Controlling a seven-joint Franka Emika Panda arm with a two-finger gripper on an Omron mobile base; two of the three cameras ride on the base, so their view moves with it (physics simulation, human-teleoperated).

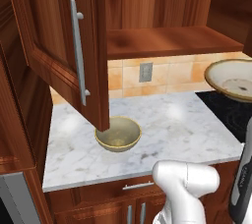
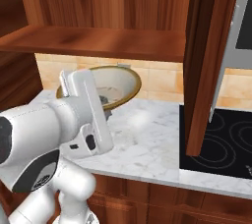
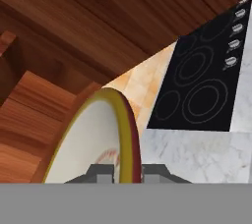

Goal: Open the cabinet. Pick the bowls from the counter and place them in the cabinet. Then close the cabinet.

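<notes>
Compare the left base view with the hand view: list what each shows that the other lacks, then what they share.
Left base view alone: the deep olive bowl sitting on the counter beneath the open left cabinet door, plus the wall outlet.

Hand view alone: the claw pinching the shallow bowl's rim, one tip on each side, and the stovetop's burner rings and control knobs.

Both: the shallow bowl lifted clear of the counter, the marble, the tiled backsplash, and the cabinet's wood.

Two bowls counted: one deep bowl (image 1: 118,133) resting on the counter (image 1: 187,125), one shallow bowl (image 1: 231,79) raised above the counter's right end. One cabinet (image 1: 162,41), two doors open; one stovetop (image 2: 221,144) adjoining the counter; one wall outlet (image 1: 145,71) above it.
</notes>
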